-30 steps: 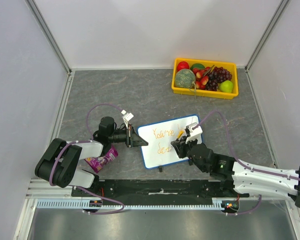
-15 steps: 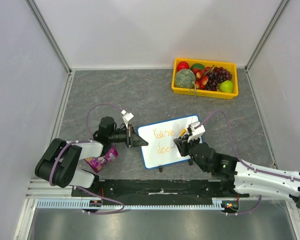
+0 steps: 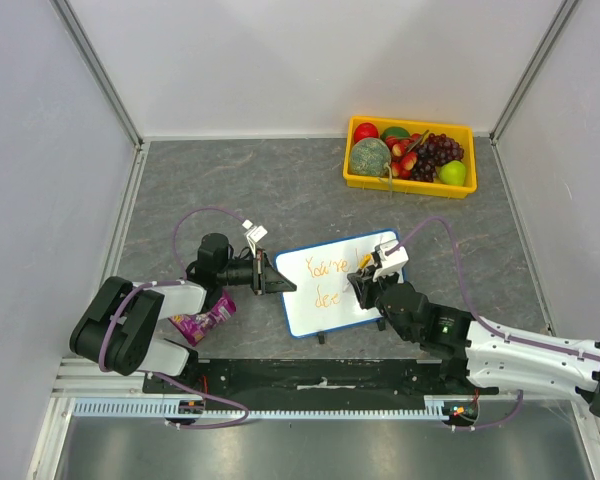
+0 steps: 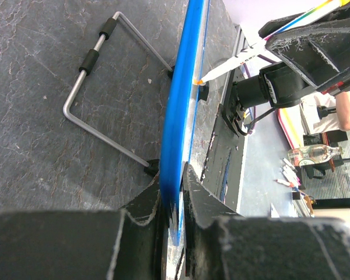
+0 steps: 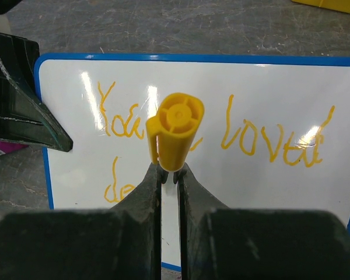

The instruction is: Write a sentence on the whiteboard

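Seen from above, the left gripper [image 3: 283,285] is pinched on the left edge of the whiteboard [image 3: 320,315], which stands between the two grippers. The right gripper [image 3: 363,284] is clamped on a yellow marker [image 3: 364,264] at the board's face.

In the left wrist view, the board's blue frame runs edge-on out from between the fingers. Its wire stand [image 4: 105,87] is on their left, and the marker tip meets the face on their right.

In the right wrist view, just past the fingertips, the sentence [image 5: 268,137] reads "You're loved", with "de" below left.

Blue-framed white whiteboard [image 3: 305,310] — orange sentence [image 3: 328,268], yellow marker [image 5: 175,116], grey veined table [image 3: 230,190], yellow tray [image 3: 408,188]
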`<action>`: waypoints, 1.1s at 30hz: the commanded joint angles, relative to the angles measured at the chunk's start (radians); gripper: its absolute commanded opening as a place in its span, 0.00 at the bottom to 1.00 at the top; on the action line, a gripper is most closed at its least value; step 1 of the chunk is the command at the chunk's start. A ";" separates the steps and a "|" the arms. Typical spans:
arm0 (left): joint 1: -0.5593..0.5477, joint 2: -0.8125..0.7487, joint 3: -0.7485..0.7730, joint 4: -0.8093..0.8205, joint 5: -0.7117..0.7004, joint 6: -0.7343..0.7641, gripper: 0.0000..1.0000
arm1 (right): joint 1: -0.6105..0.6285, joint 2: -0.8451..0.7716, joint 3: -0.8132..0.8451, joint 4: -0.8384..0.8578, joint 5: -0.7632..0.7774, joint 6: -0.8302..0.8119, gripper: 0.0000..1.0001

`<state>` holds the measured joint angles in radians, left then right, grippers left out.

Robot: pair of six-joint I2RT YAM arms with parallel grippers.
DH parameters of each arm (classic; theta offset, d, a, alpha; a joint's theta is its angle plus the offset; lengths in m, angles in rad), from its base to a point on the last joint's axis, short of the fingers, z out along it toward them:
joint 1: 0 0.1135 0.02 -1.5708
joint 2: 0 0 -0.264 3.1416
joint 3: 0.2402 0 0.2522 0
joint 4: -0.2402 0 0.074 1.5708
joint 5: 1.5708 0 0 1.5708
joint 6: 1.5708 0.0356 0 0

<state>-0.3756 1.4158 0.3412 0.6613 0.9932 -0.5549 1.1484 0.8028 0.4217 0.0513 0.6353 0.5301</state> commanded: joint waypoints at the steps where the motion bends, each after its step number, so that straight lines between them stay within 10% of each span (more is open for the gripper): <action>1: -0.003 0.022 -0.004 -0.046 -0.057 0.089 0.02 | -0.007 0.009 0.014 0.032 0.018 -0.001 0.00; 33: -0.005 0.026 -0.002 -0.046 -0.059 0.090 0.02 | -0.009 -0.091 -0.126 -0.088 -0.063 0.120 0.00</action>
<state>-0.3756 1.4158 0.3412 0.6613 0.9932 -0.5549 1.1473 0.7185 0.3229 0.0223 0.5602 0.6407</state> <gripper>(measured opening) 0.166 0.143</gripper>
